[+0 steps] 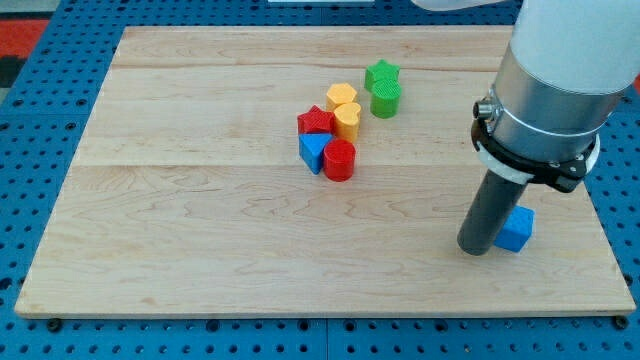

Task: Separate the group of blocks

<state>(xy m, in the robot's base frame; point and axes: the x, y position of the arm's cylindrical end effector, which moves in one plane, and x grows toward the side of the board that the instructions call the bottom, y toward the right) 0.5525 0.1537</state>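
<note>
A group of blocks sits at the board's upper middle: a green star (pixel 381 73), a green cylinder (pixel 385 100), a yellow hexagon (pixel 341 96), a yellow heart (pixel 347 120), a red star (pixel 316 122), a blue triangle (pixel 313 152) and a red cylinder (pixel 339 159). A blue cube (pixel 516 229) lies apart at the lower right. My tip (pixel 477 248) rests on the board, touching the blue cube's left side, far to the right of and below the group.
The wooden board (pixel 200 220) lies on a blue pegboard surface (pixel 30 150). The arm's white and grey body (pixel 550 90) fills the upper right of the view and hides part of the board's right edge.
</note>
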